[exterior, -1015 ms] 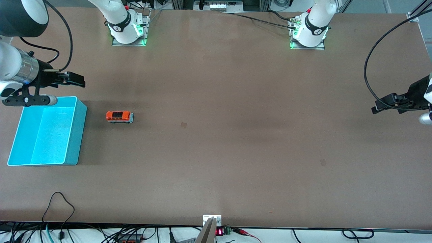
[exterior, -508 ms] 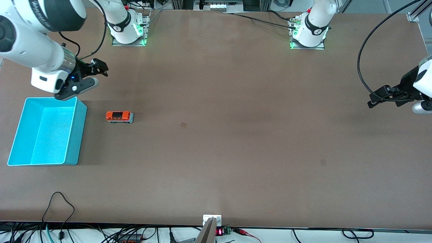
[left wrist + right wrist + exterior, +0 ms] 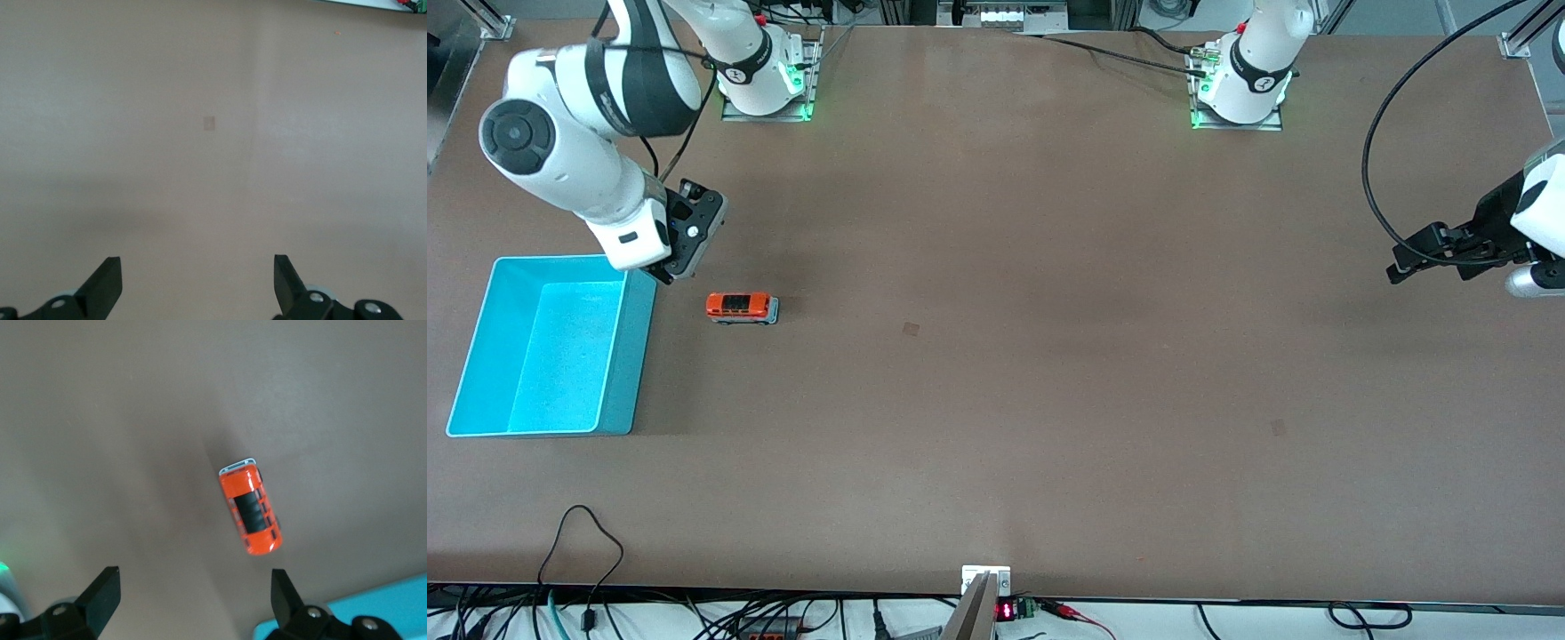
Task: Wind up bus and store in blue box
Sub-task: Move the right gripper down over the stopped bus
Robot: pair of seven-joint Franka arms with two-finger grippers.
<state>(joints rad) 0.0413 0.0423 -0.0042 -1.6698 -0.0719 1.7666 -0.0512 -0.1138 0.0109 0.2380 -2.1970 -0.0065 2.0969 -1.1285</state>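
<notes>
The small orange bus (image 3: 742, 308) stands on the table beside the blue box (image 3: 480, 347), toward the right arm's end. The box is empty. My right gripper (image 3: 694, 233) is open and empty, up in the air over the table close to the bus and the box's corner. In the right wrist view the bus (image 3: 251, 513) lies on the table past my open fingers (image 3: 105, 590), and a corner of the box (image 3: 373, 597) shows. My left gripper (image 3: 1405, 267) is open and empty over the left arm's end of the table; its view shows only bare table between the fingers (image 3: 107, 279).
Cables (image 3: 578, 533) lie along the table's front edge. A small connector block (image 3: 985, 578) sits at the middle of that edge. The arm bases (image 3: 760, 84) stand at the top.
My right arm has swung from over the box's upper edge toward the bus and turned its gripper downward. My left gripper has drifted slightly inward. The bus and box have not moved.
</notes>
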